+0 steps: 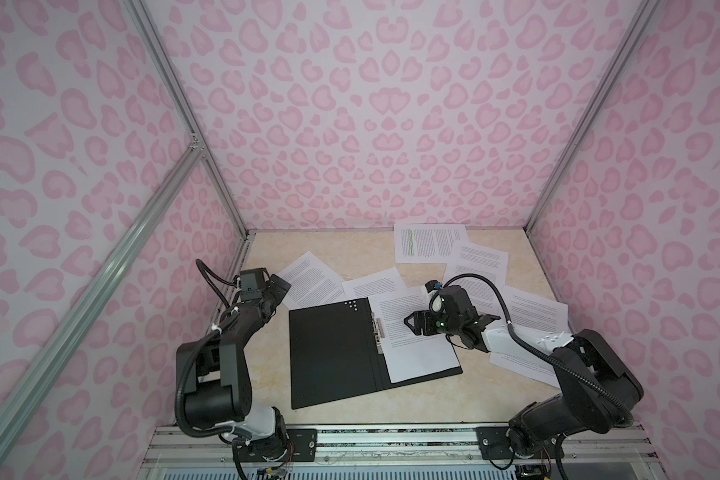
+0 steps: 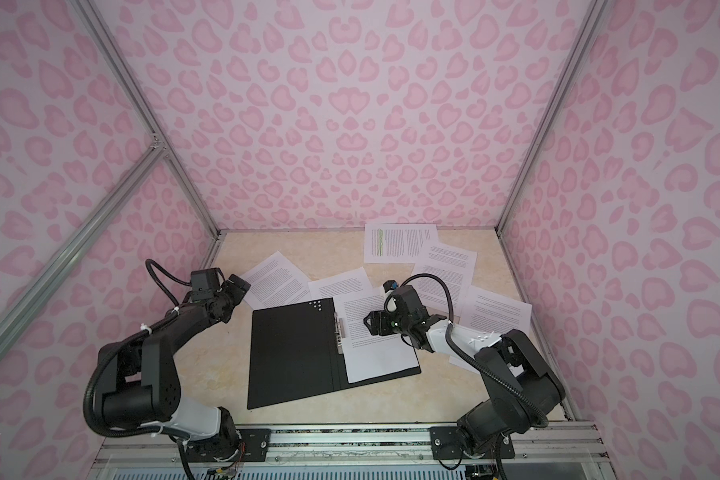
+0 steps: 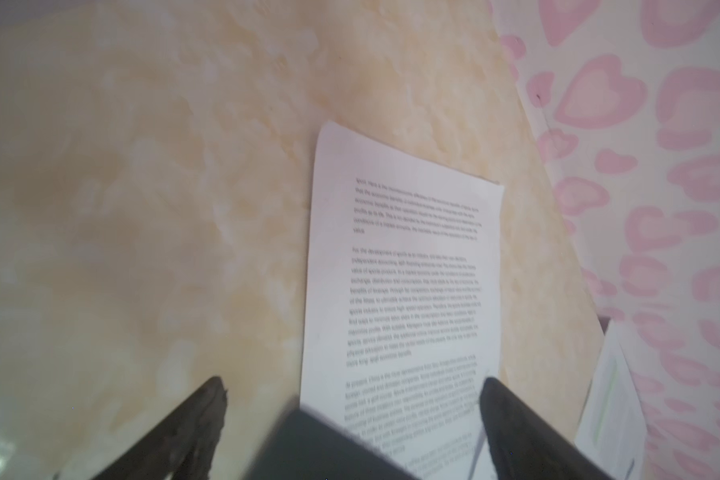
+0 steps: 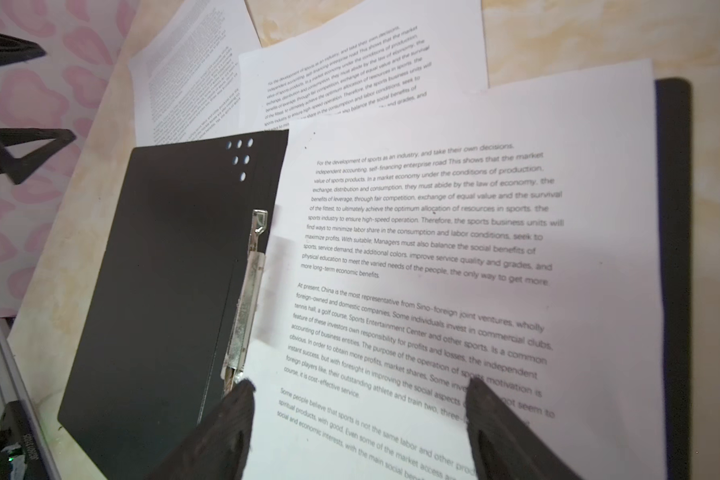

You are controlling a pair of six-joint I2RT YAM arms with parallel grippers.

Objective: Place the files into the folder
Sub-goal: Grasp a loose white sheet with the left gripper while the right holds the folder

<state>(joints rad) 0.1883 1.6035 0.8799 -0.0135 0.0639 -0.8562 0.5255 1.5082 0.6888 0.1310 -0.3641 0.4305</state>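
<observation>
Folder point(image 1: 329, 353) open flat, black inside up; one sheet point(image 1: 422, 355) on right half; other files point(image 1: 429, 243) scattered beyond.

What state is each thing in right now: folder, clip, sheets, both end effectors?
Folder: open, lying flat, black inside up.
Metal clip: along the spine; whether it clamps the sheet, cannot tell.
Sheet in folder: flat on its right-hand half.
Green-highlighted sheet: lying loose, outside the folder.
Left end effector: open, empty, over a loose sheet.
Right end effector: open, empty, over the sheet in folder.

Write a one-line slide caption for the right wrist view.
Right gripper, jaws open, over a printed sheet lying in the open folder beside its metal clip.
</observation>
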